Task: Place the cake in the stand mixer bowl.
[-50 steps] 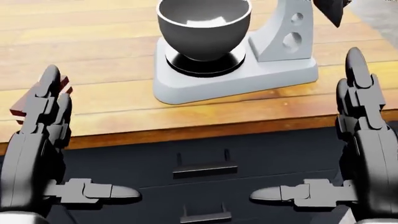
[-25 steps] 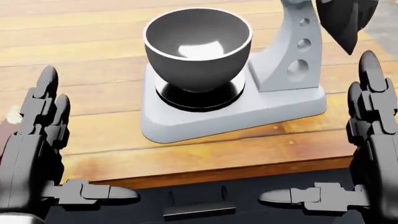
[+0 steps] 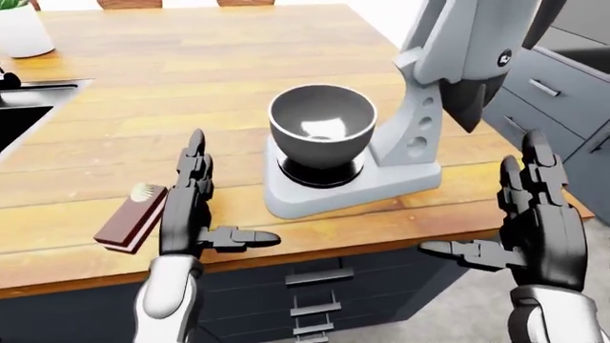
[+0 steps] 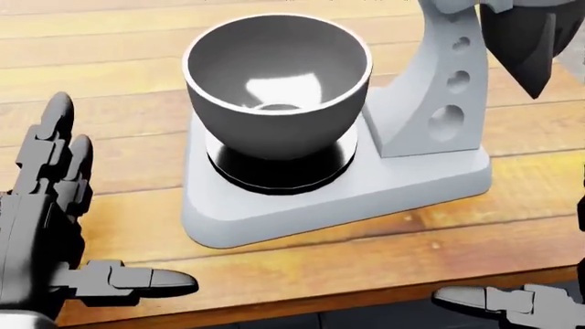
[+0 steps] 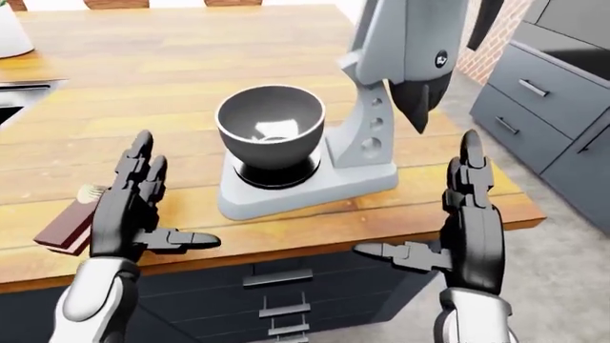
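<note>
Evidently pre-grasp: both hands empty, fingers spread, left hand [image 3: 195,207] and right hand [image 3: 534,225] hovering over the tabletop's [image 3: 143,93] near edge, neither touching the cake [image 3: 131,220]. Cake lies flat at 9 o'clock of the left hand, just beside it; empty stand mixer bowl [image 3: 322,123] sits at 1 o'clock of that hand. Judged next: swing left hand leftward, close round the cake; clear wood surrounds it, but the near edge is close.

Simulated home kitchen. Wooden island counter [image 3: 191,86] carries a grey stand mixer [image 3: 420,136]; sink [image 3: 23,107] far left. Dark drawer cabinets [image 3: 548,93] right, pale floor between.
</note>
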Robot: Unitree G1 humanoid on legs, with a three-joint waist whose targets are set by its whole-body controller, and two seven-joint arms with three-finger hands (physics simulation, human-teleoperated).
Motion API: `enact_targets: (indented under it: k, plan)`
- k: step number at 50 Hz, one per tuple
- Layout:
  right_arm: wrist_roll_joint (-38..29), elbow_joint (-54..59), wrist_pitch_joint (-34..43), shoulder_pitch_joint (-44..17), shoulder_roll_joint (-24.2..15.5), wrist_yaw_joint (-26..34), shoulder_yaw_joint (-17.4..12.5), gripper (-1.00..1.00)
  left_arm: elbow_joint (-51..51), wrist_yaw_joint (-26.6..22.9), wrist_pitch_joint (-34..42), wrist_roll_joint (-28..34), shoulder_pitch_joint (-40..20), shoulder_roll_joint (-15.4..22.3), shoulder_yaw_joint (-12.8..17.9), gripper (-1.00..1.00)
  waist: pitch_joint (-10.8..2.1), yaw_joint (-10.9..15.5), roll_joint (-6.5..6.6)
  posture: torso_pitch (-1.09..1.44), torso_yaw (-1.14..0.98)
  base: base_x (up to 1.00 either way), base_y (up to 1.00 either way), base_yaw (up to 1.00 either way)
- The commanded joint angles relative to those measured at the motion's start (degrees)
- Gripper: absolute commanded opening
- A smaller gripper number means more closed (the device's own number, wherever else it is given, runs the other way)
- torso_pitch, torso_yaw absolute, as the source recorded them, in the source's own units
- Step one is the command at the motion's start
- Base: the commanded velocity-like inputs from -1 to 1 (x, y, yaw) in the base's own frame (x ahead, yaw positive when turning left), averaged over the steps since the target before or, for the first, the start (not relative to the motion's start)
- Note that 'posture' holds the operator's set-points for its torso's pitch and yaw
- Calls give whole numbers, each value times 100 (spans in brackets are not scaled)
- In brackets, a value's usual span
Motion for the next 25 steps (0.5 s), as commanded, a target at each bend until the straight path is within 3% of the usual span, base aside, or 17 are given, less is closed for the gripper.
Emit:
enact_targets:
  k: [1, 11, 17, 25]
  plan:
    - [-4, -211, -176, -55, -21, -15, 4, 100, -272, 22, -91, -19, -122, 36, 48, 100, -89, -3, -8, 0, 0, 0, 0, 0]
    - [-15, -152, -230, -51, -19, -16, 80, 100, -849, 8, 657, -226, -601, 295, 503, 100, -50, -23, 4, 0, 0, 0, 0, 0]
    - [12, -132, -265, -37, -15, -7, 76, 100, -1228, 59, 1297, -495, -1062, 627, 990, 100, -28, -22, 21, 0, 0, 0, 0, 0]
    - [20, -102, -288, -47, -22, -8, 94, 100, -1171, 167, 1234, -798, -1138, 970, 1484, 100, 1, -14, 42, 0, 0, 0, 0, 0]
